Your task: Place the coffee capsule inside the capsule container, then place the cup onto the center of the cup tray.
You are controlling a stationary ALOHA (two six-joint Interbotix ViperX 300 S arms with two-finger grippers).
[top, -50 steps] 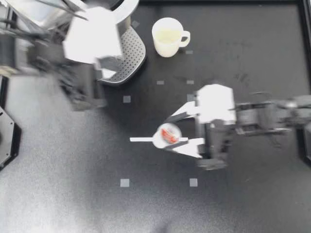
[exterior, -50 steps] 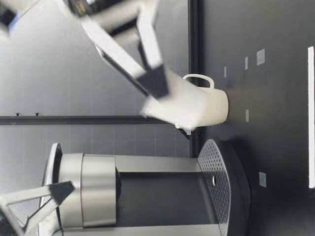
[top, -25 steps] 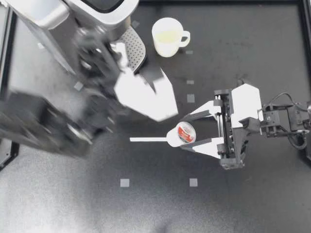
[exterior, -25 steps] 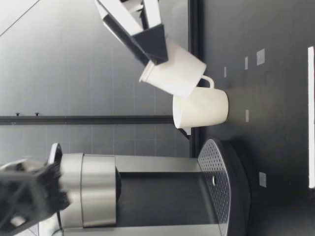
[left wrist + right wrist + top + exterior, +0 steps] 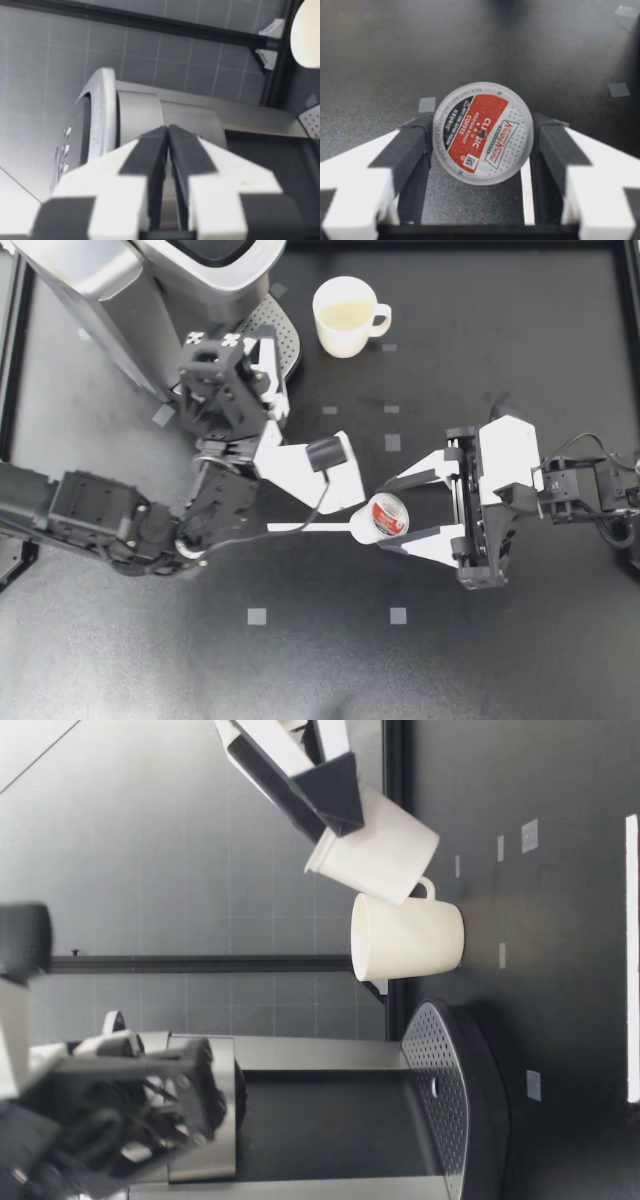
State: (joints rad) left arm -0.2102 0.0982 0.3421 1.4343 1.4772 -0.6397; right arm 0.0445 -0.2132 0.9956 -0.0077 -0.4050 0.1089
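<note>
Two fingers of my right gripper (image 5: pixel 385 518) pinch the capsule (image 5: pixel 389 513), one black pad against each side of its white body. The right wrist view shows the red and black foil lid facing the camera. The low view shows the capsule tilted and held clear of the table (image 5: pixel 520 340), its lid higher than the rim of the cup (image 5: pixel 345 315). From above, the capsule sits over one end of a white strip (image 5: pixel 300 527) on the table, well apart from the cup.

My left gripper (image 5: pixel 264 346) has its fingers pressed together with nothing between them, as the left wrist view shows. It is raised beside the coffee machine (image 5: pixel 130 280), and the machine's silver body lies directly ahead of the fingertips. The gridded back wall (image 5: pixel 190 60) is visible beyond it.

The cup stands upright on the table, just beside the machine's perforated tray (image 5: pixel 283 343) and not on it. Its handle points toward my right side. The tray carries nothing.
</note>
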